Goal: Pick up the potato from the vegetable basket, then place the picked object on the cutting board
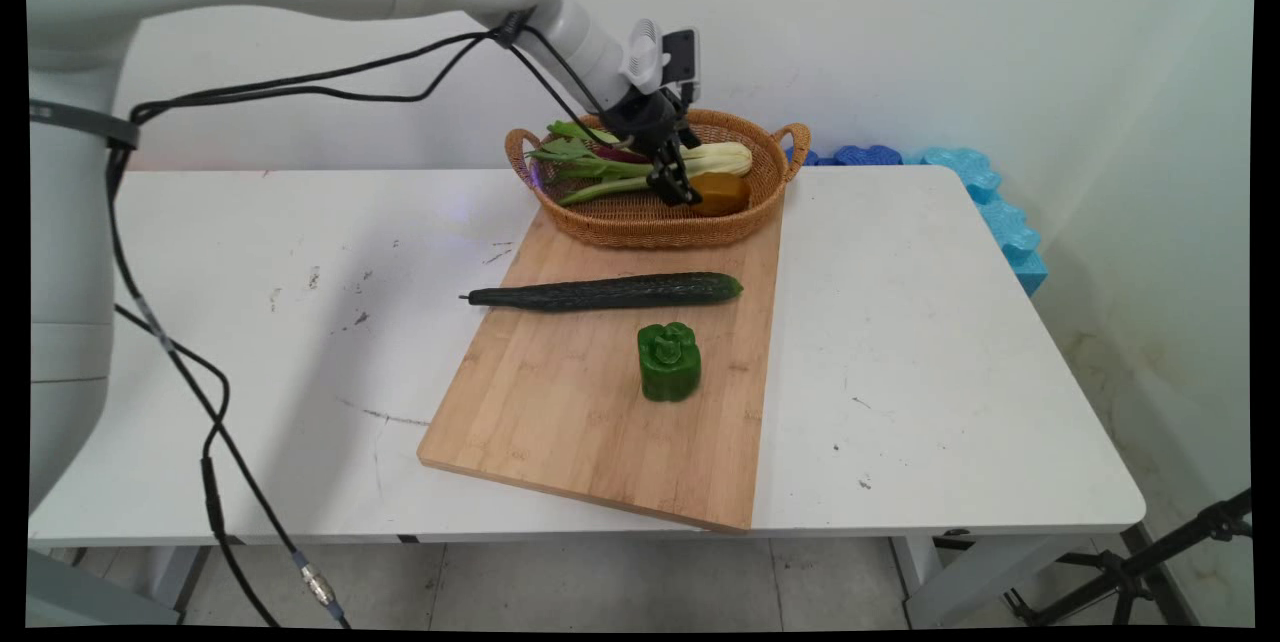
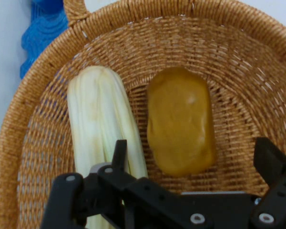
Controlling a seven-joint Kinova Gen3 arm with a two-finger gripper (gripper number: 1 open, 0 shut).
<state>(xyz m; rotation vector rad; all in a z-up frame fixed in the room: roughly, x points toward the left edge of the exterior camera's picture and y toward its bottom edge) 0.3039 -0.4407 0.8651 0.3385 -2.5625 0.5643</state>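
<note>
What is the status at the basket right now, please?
Gripper open, inside the wicker basket. Jaws straddle the brown potato, not yet closed. Pale cabbage stalk lies close beside the potato.

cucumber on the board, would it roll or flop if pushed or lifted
The cucumber is long and round, lying flat on the cutting board, so a sideways push would probably roll it. It looks straight and firm, likely stiff when lifted. Grasped near one end, it may tilt.

You see a woven wicker basket [image 2: 28, 124] with a rough weave, holding a smooth, waxy brown-yellow vegetable [image 2: 181, 126]. The cutting board [image 1: 560, 402] is matt, grained wood. The tabletop [image 1: 950, 352] is smooth white laminate, scuffed. The cucumber [image 1: 610, 291] skin looks bumpy.
</note>
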